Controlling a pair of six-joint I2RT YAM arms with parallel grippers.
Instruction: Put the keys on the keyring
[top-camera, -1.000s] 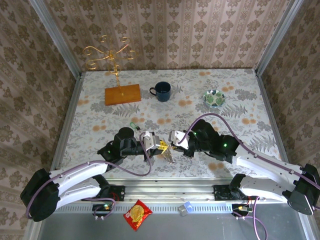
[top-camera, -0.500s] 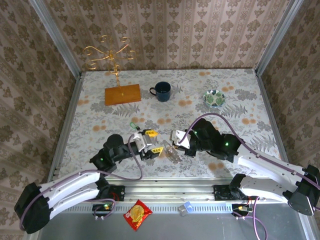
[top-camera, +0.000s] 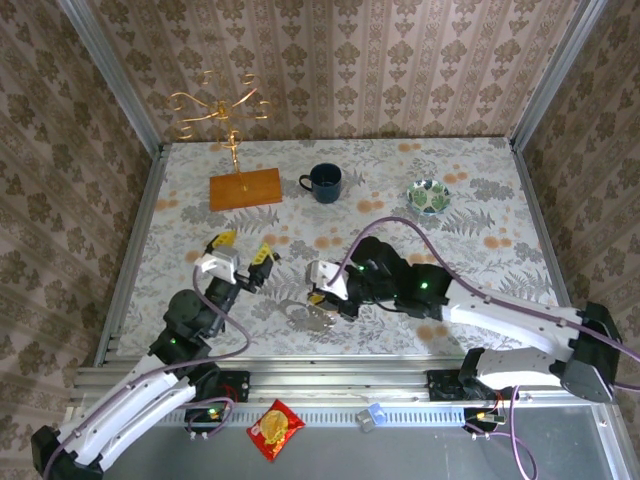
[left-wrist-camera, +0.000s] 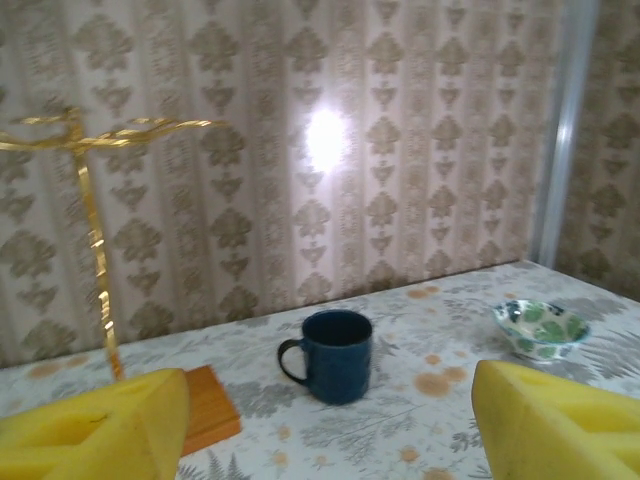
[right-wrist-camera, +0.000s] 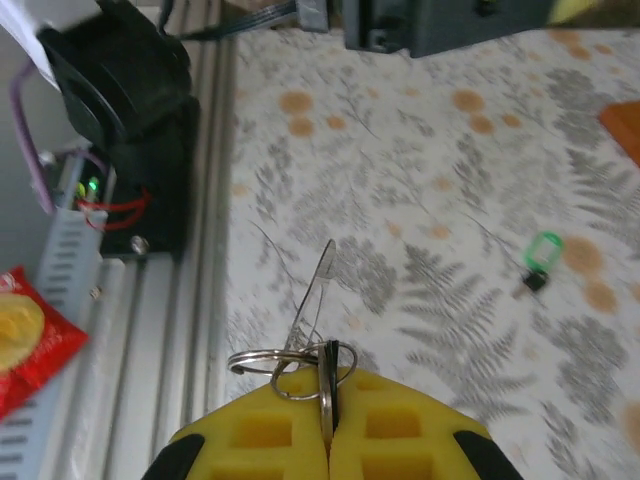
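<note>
Two pairs of jaws — left spread, right pinching, seemingly, the keyring (right-wrist-camera: 262, 353).

the left arm (top-camera: 130, 405) and right arm (top-camera: 520, 320) are white tubes with black joints. a purple cable (top-camera: 398, 220) loops along each one. tiny green lights (top-camera: 421, 284) glow on the black parts. the left gripper (top-camera: 243, 246) and right gripper (top-camera: 318, 298) have soft yellow pads (left-wrist-camera: 100, 430) with square holes. the base (right-wrist-camera: 150, 170) is black with red wires
</note>
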